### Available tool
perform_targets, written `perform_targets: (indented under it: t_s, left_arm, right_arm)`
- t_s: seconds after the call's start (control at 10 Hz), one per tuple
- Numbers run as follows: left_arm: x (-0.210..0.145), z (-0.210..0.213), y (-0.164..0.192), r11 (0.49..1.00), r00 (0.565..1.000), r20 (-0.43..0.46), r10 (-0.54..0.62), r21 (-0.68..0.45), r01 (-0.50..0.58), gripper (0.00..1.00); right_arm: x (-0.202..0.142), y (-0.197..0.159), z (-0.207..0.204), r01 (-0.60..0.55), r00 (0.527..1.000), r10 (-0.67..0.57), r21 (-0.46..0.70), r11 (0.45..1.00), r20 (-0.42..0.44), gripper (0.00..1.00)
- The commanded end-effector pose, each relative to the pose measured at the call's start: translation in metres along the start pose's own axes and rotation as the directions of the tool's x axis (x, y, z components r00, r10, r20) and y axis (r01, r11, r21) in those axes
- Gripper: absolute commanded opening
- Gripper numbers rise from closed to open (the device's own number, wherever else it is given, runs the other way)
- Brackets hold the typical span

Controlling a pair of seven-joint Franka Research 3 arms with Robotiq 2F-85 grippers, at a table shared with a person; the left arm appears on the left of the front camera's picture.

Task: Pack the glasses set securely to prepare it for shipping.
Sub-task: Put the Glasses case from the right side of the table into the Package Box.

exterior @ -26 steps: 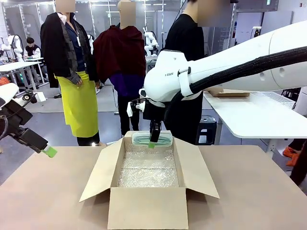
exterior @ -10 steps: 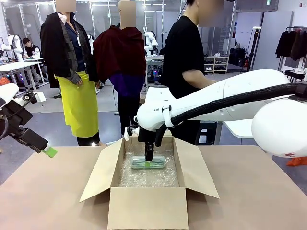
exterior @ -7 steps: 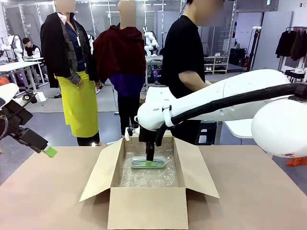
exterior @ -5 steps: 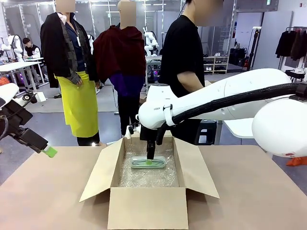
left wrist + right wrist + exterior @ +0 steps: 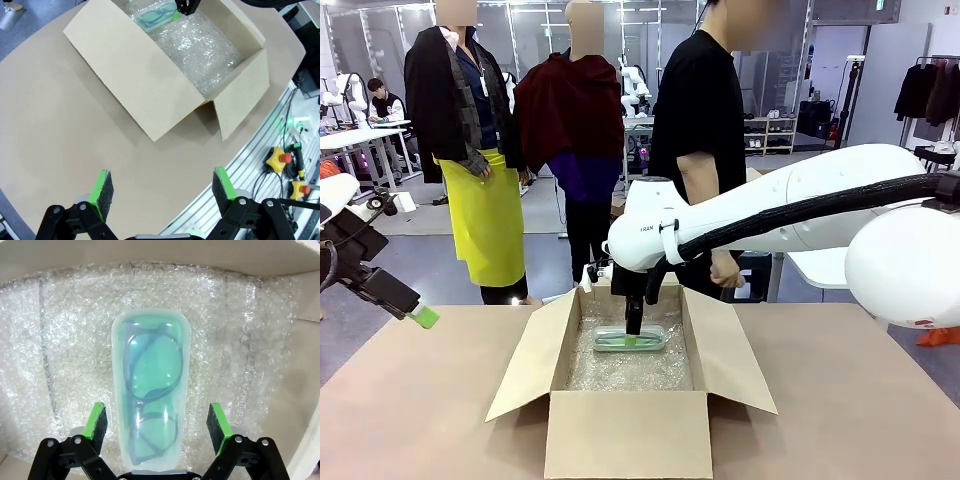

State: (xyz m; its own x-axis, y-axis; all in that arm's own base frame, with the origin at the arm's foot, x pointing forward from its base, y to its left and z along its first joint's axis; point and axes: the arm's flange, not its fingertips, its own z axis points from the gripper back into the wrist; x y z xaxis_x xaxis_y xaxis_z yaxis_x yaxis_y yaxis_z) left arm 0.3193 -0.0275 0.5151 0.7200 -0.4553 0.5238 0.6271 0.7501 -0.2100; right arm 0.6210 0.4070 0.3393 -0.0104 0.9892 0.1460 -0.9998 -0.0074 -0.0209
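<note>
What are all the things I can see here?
Flat table: one, brown, under everything.
Open cardboard box: one, brown, middle of the table.
Bubble wrap sheet: one, clear, lining the box floor.
Oblong glasses case with clear lid: one, mint green, on the bubble wrap, box's middle.
Person in black shirt: one, standing at the far side.
Left gripper: one, black with green pads, open, above the table's left side.
Right gripper: one, black with green pads, open, straddling the case.
</note>
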Motion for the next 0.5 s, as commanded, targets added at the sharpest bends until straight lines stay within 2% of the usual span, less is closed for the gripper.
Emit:
perform_targets:
  t_s: [0.0, 0.4]
  left_arm:
    - [0.0012, 0.0009, 0.0013, 1.000, 1.000, 0.015, -0.008, -0.005, 0.009, 1.00]
    - [0.0012, 0.0009, 0.0013, 1.000, 1.000, 0.015, -0.008, -0.005, 0.009, 1.00]
  right_arm:
    - [0.0024, 0.0014, -0.0001, -0.015, 1.000, 0.015, 0.006, 1.000, 0.001, 1.00]
    - [0.0000, 0.0000, 0.0000, 0.000, 1.000, 0.000, 0.000, 1.000, 0.000, 1.00]
